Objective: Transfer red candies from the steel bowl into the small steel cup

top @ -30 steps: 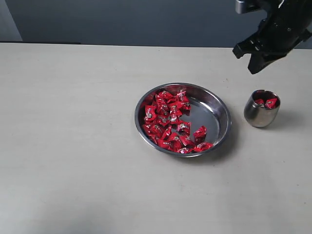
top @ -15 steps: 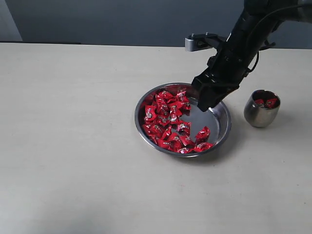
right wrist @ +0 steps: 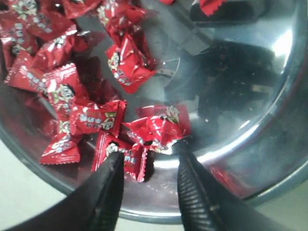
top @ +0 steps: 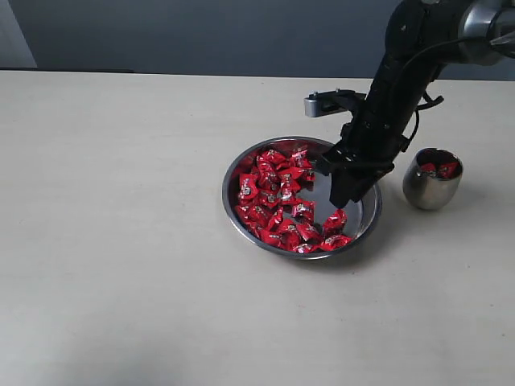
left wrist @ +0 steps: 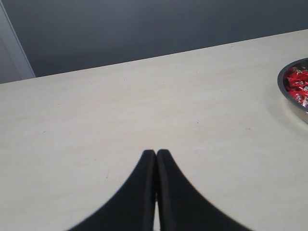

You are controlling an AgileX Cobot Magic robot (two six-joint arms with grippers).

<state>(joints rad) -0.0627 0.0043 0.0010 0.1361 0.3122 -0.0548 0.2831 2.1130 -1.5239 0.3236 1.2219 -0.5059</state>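
The wide steel bowl (top: pixel 366 201) sits mid-table holding many red candies (top: pixel 273 193), mostly on its left side and front. My right gripper (top: pixel 339 203) is coming down above the bowl's right part, open, its fingers straddling a spot just by two candies (right wrist: pixel 161 126) near the rim (right wrist: pixel 269 190). Nothing is held between them. The small steel cup (top: pixel 432 180) stands right of the bowl with a few red candies (top: pixel 439 169) inside. My left gripper (left wrist: pixel 156 153) is shut and empty over bare table, with the bowl's edge (left wrist: pixel 284 89) far off to one side.
A pale table (top: pixel 121 225) carries everything, with a dark wall (top: pixel 201 32) behind its far edge. The right arm (top: pixel 402 72) crosses above the gap between bowl and cup.
The right gripper came from above the cup, swung left and came down to above the bowl; it now sits lower, near the front-right candies. Candies and cup have not moved.
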